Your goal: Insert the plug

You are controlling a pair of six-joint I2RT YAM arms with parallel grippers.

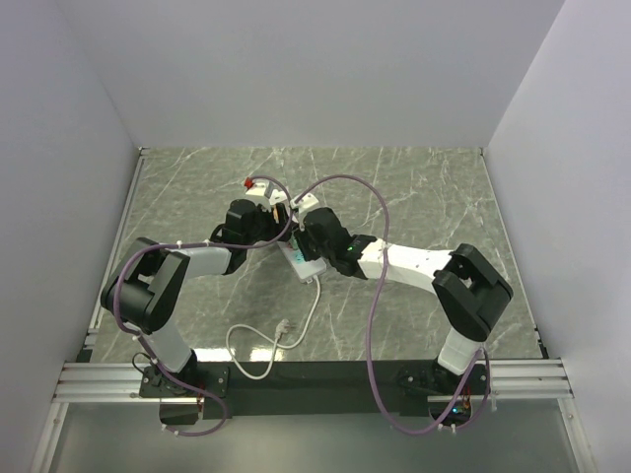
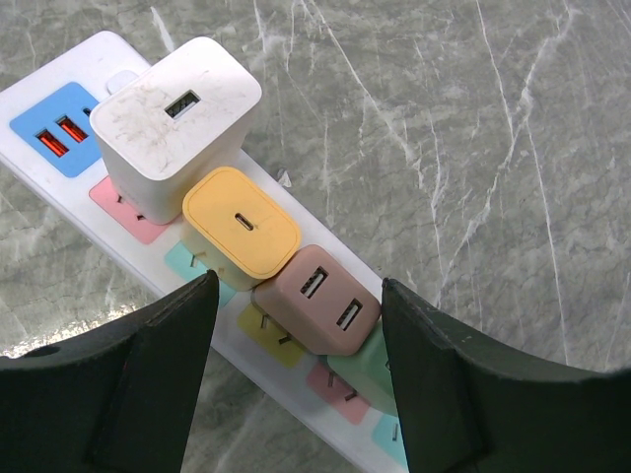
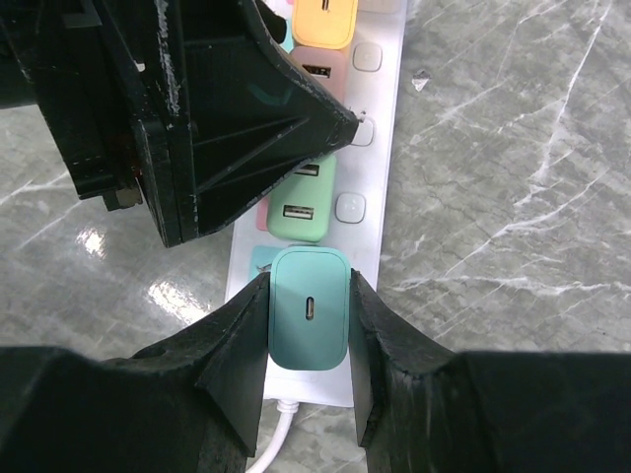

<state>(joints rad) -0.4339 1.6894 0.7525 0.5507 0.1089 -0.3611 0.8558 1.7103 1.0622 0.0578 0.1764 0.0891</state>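
A white power strip (image 3: 380,163) lies on the marble table; it also shows in the left wrist view (image 2: 212,320) and the top view (image 1: 304,264). It holds a white charger (image 2: 173,123), a yellow one (image 2: 242,222), a pink one (image 2: 315,301) and a light green one (image 3: 301,202). My right gripper (image 3: 309,320) is shut on a teal plug (image 3: 309,320), holding it over the strip's end socket near the cord. My left gripper (image 2: 301,379) is open, its jaws either side of the strip around the pink charger, touching nothing.
The strip's white cord (image 1: 286,335) loops toward the near edge. My left gripper's black body (image 3: 187,108) sits close above the strip in the right wrist view. White walls enclose the table.
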